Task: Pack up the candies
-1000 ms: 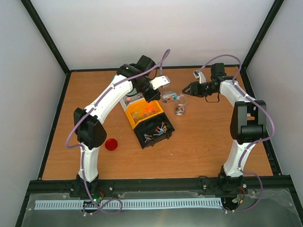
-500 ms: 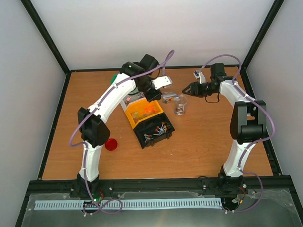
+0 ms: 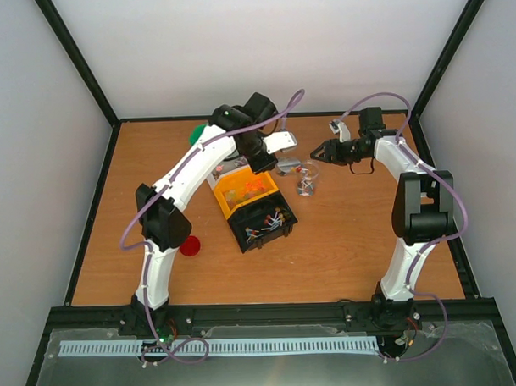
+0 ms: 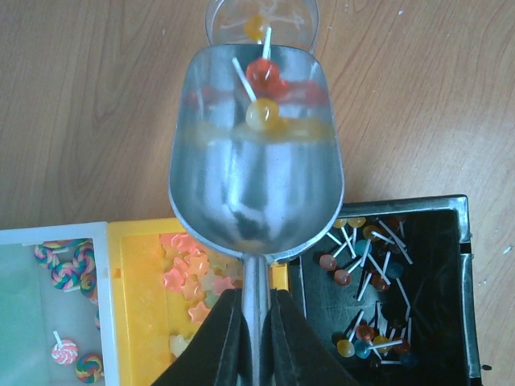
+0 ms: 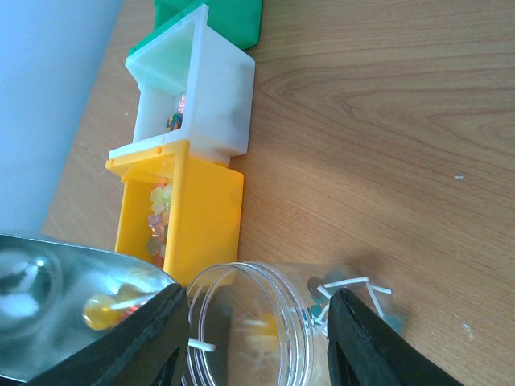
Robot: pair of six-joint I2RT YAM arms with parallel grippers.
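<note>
Candies point(image 4: 263, 115) sit at the far lip of a metal scoop point(image 4: 256, 185), straight ahead of the left claw point(image 4: 256, 310): two ball lollipops, one yellow and one red. That claw is pinched tight on the scoop's thin handle, its fingers nearly meeting around it. Just past the scoop's lip is the mouth of a clear jar point(image 4: 298, 24), with another yellow lollipop inside.

Below the left claw and to its right, a black bin point(image 4: 463, 265) holds a heap of ball lollipops in mixed colours. Directly under the claw, a yellow bin point(image 4: 121, 305) holds pale star-shaped sweets. To its left, a white bin point(image 4: 48, 233) holds a few swirl lollipops.

The right claw point(image 5: 257, 338) is spread wide, and the jar fills the gap between its two fingers — it is held upright, each finger against its wall, the mouth turned up. In that wrist view the scoop's lip, with the yellow lollipop on it, comes in just beside the claw. Beyond the claw, the yellow bin, the white bin and a green bin point(image 5: 233, 16) stand touching in a row.

From above, a round red lid point(image 3: 189, 245) lies on the table point(image 3: 370, 240), well apart from both claws — close to the left arm's elbow.
</note>
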